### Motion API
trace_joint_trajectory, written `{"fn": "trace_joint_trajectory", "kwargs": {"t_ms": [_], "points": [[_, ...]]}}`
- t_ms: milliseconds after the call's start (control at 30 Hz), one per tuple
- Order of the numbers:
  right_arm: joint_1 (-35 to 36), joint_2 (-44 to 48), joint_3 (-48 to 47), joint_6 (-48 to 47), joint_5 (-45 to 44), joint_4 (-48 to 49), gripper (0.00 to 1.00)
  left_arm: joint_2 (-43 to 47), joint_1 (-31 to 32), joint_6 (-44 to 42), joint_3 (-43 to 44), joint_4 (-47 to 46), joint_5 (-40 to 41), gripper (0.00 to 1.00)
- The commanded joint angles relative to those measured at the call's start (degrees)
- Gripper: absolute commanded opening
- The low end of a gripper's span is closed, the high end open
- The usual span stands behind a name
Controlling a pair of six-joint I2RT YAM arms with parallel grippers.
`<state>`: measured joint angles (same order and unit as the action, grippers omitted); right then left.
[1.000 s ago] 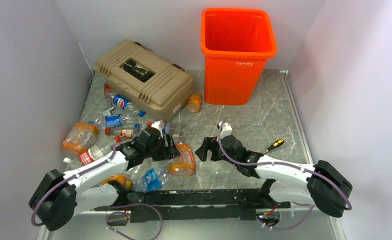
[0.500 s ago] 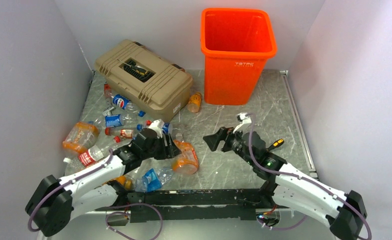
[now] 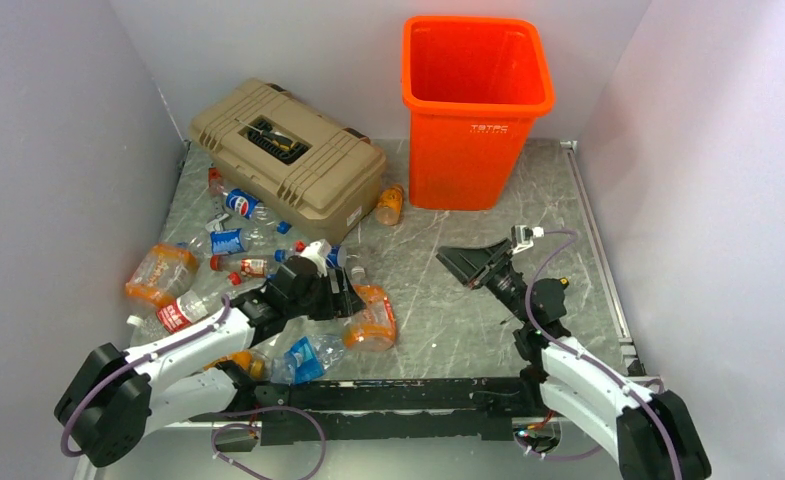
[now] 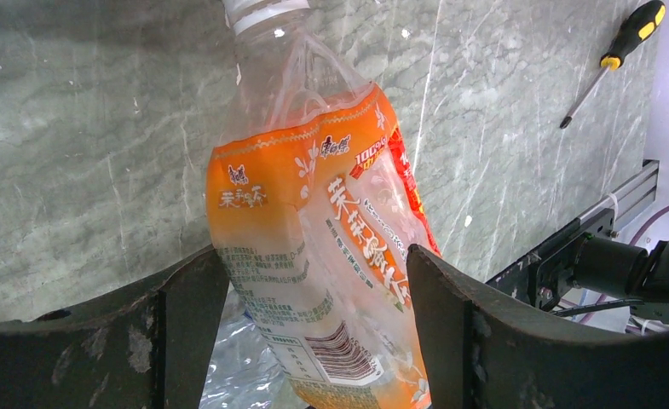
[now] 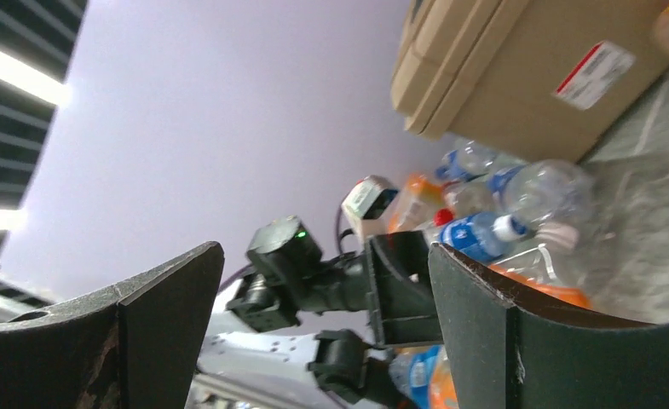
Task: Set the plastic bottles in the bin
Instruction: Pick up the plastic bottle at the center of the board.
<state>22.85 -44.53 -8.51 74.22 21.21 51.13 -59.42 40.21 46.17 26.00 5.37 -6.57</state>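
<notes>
A tan ribbed toolbox sits toward the far left corner of the grey-green marbled table, turned at an angle to the edges, with its lid closed. A recess in the lid holds a black handle with something yellow beside it. A white label with a red stripe is stuck on one side. A screwdriver with a black, yellow and orange handle lies flat near the right edge, well apart from the toolbox. Pale lilac walls stand along the far, left and right edges.

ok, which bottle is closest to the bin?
The small orange bottle beside the tan toolbox corner, just left of the bin; the rest lie farther left.
</notes>
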Motion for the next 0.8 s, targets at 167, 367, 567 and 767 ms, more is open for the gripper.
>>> {"fn": "trace_joint_trajectory", "kwargs": {"t_ms": [167,367,567,767], "points": [[-0.4,7.8,-4.0,-5.2,4.6,-4.1,0.95,-0.7,0.2,0.1,2.0,-1.4,-0.8,0.81],[-0.4,16.2,-6.8,-15.8,2.4,-21.1,0.52,-2.8,0.2,0.2,2.3,-2.4,-1.4,0.79],[-0.4,15.5,-6.2,-16.6,3.4,-22.4,0.76,-5.6,0.2,0.7,3.0,-4.8,-3.1,0.78],[-0.4,17.4,-9.0,-22.2,1.5,-30.3,0.94,-6.3,0.2,0.7,3.5,-4.1,-2.6,0.8]]}}
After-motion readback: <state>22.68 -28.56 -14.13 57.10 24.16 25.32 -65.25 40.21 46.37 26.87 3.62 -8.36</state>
